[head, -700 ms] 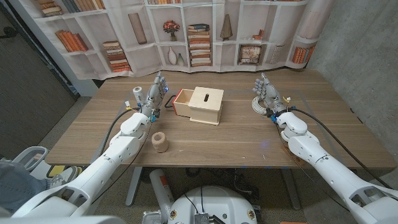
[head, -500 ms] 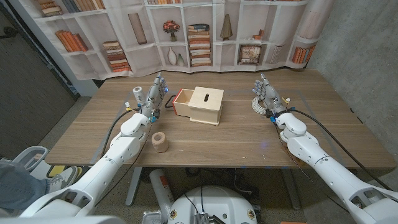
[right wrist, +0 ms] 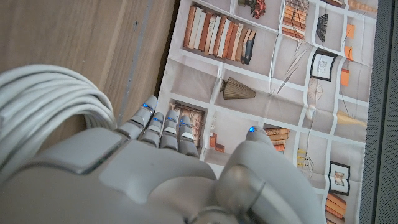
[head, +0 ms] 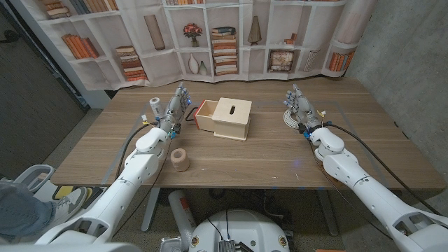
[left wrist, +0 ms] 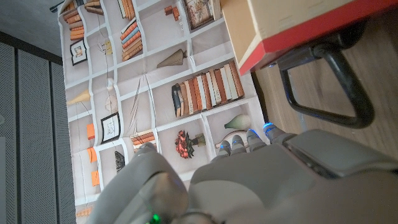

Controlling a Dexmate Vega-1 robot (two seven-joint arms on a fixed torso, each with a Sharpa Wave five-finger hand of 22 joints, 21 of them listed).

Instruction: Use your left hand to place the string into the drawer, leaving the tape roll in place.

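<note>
Both hands unchanged from earlier frames: left hand, fingers spread, empty, beside the open wooden drawer box; task unstarted.

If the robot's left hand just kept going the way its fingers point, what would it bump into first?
Probably nothing on the table. The left hand points toward the far edge, passing left of the wooden box's open drawer, toward the bookshelf backdrop. Depth is hard to judge.

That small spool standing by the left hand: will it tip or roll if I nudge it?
Probably tips easily: the spool stands upright and looks tall and narrow. Once down, its round body would likely roll on the table. It looks small, so probably light.
</note>
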